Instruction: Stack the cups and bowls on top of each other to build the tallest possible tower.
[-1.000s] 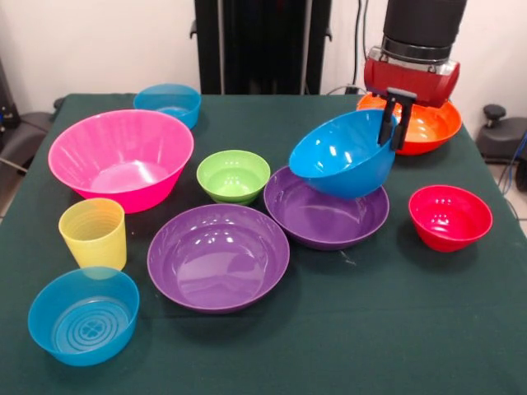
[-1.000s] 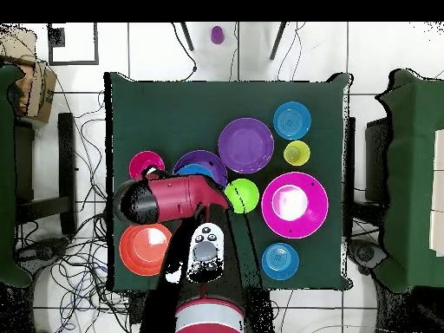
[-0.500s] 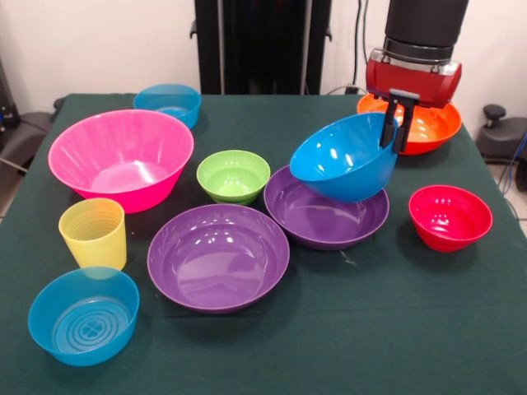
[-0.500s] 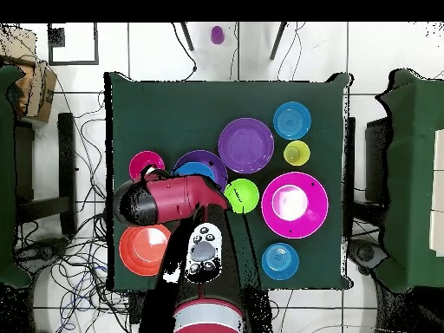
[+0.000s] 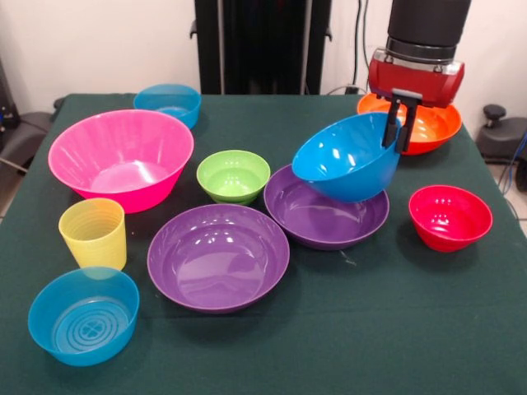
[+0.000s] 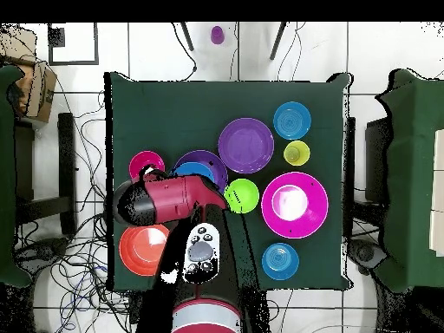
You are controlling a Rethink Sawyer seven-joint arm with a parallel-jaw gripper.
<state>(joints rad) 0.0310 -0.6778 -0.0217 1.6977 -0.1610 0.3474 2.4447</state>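
Front view: tool (image 5: pixel 398 123) is pinched on the rim of the blue bowl (image 5: pixel 346 156), one finger inside, one outside, right-hand rim in this view. Bowl hangs tilted, mouth facing left and up, clear of the counter (image 5: pixel 370 329), hovering over the rear purple bowl (image 5: pixel 325 216); cannot tell if its underside touches that bowl. Orange bowl (image 5: pixel 424 125) sits behind the tool, red bowl (image 5: pixel 450 216) to the right, green bowl (image 5: pixel 233 174) just left of the rear purple one. Second purple bowl (image 5: pixel 218 255) in front, pink bowl (image 5: pixel 122 158) far left, ribbed yellow cup (image 5: pixel 93 233) and a translucent blue bowl (image 5: pixel 82 314) at front left, another translucent blue bowl (image 5: pixel 168 102) at the back. Nothing stacked yet, so my read is the task is at an early stage. Overhead view: arm covers most of the blue bowl (image 6: pixel 194 169), only a sliver shows inside the purple bowl (image 6: pixel 208 165); tool itself hidden here. Pink bowl (image 6: pixel 295 204) is the widest base on the counter. A purple cup (image 6: pixel 217 35) lies off the counter on the floor. For the step in hand: a rim pinch lets the bowl swing, so move slowly, level it before lowering, centre it over the target bowl, lower until it seats, then release. Risk: dropping it tilted, it slides off-centre or rocks out.
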